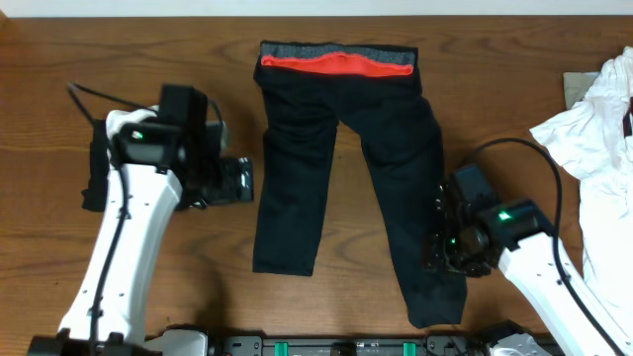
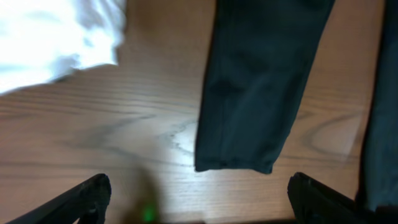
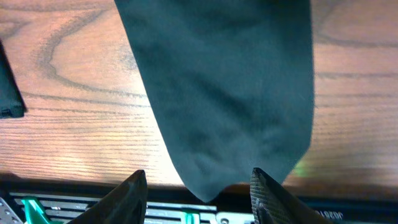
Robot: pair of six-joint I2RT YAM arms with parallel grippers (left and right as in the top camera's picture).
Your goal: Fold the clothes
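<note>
The black trousers lie flat on the table, unfolded, legs toward me, the white garments heaped well to their right. My left gripper hovers wide open and empty just beside their left-hand leg; my right gripper stands half open astride the other leg's hem, pinching nothing that I can see. The first fold is yet to be made, I judge: next, both jaws must close on hems and carry them to the waistband.
</note>
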